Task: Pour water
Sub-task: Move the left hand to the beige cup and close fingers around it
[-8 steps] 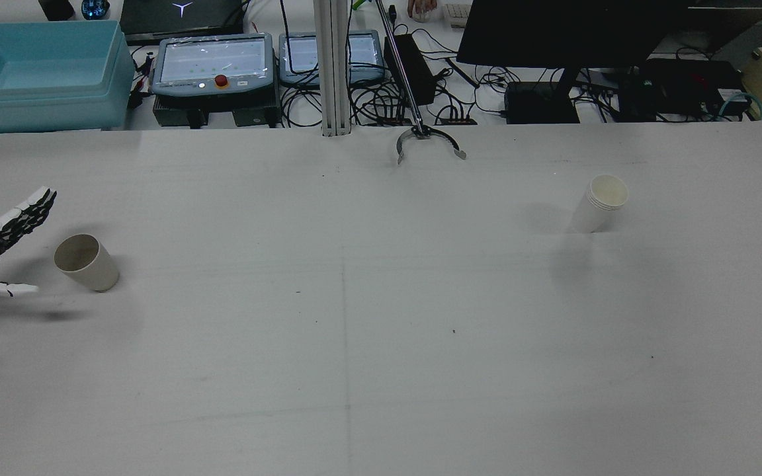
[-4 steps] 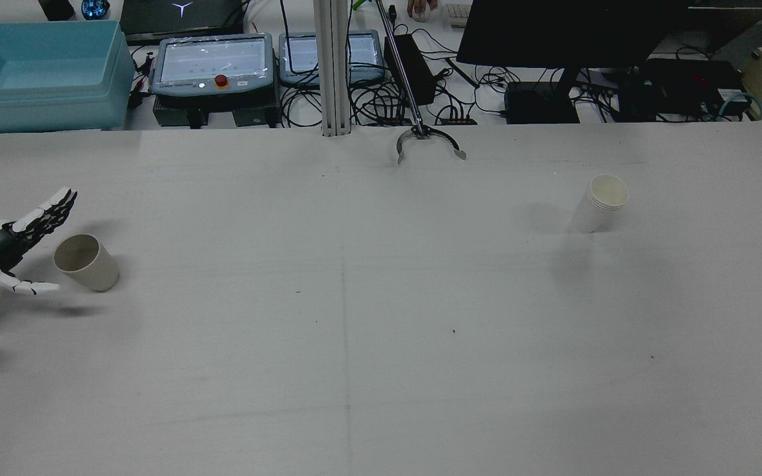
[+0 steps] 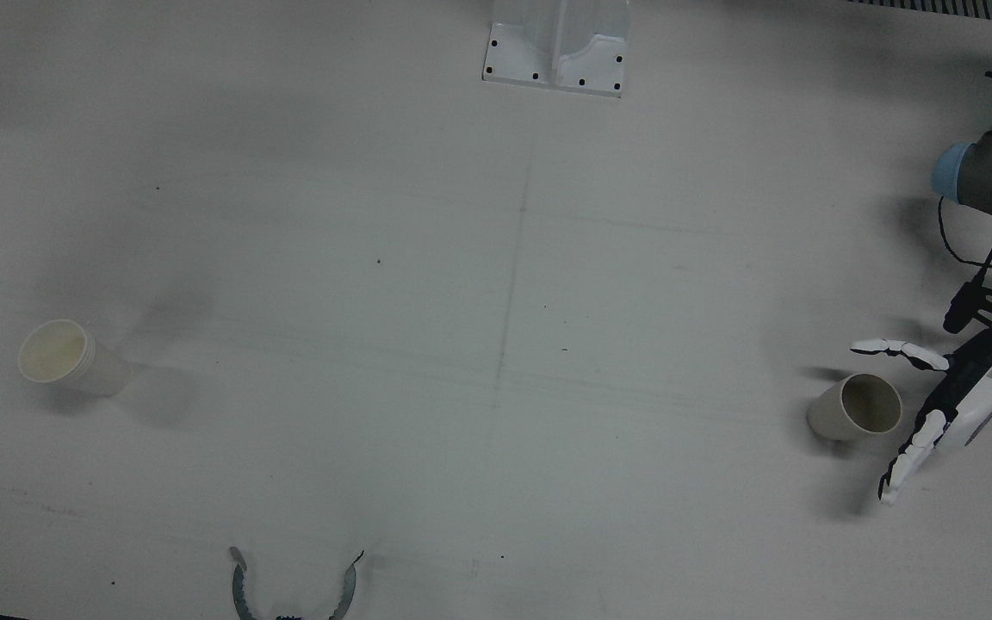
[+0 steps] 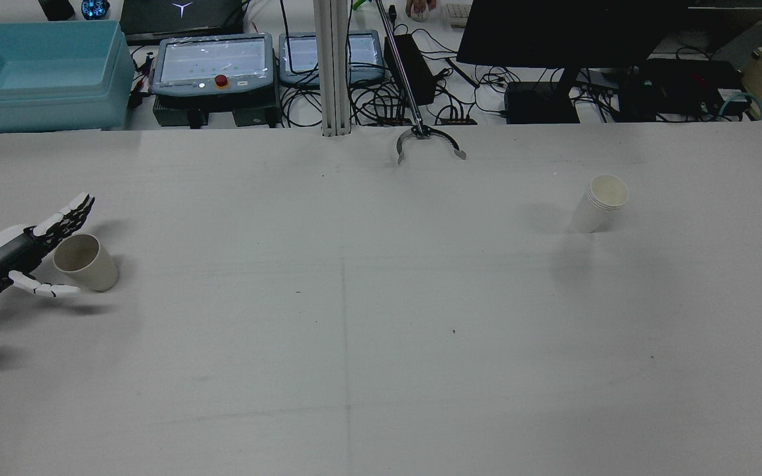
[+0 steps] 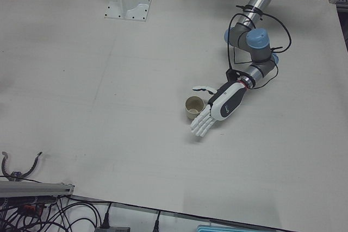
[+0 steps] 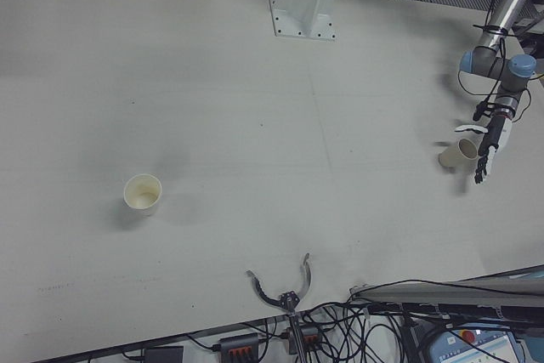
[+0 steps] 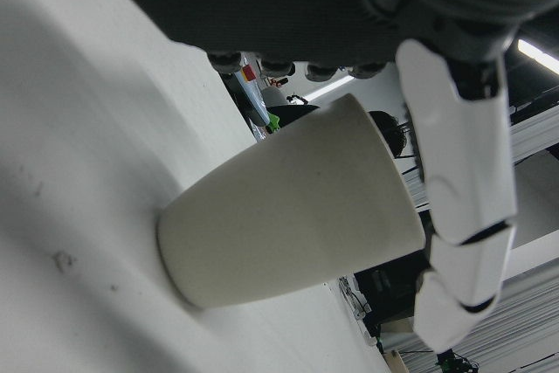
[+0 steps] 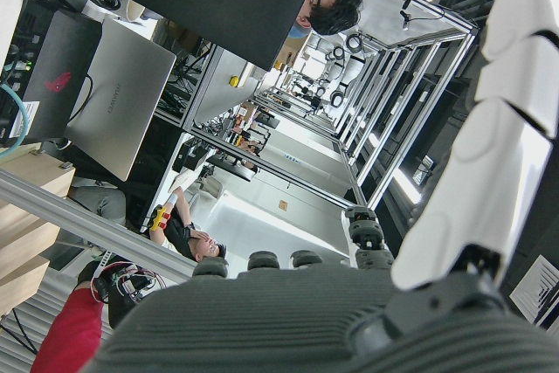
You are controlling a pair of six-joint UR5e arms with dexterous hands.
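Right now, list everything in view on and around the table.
paper cup: one, beige, upright on the table's left half in the rear view, between the spread fingers of the left robot hand
stacked cups: one stack, white, right half
table: one, white
grabber claw: one, metal, far edge
bin: one, light blue, behind the table
teach pendants: two, grey, behind the table
monitor: one, black
left robot hand: one, black and white, open

- Left hand (image 3: 944,398), white-and-black, many-fingered, sits low at the table's 3 o'clock edge in the front view, fingers spread apart, holding nothing.
- Right hand (image 8: 367,303) shows only in its own camera, fingers extended.
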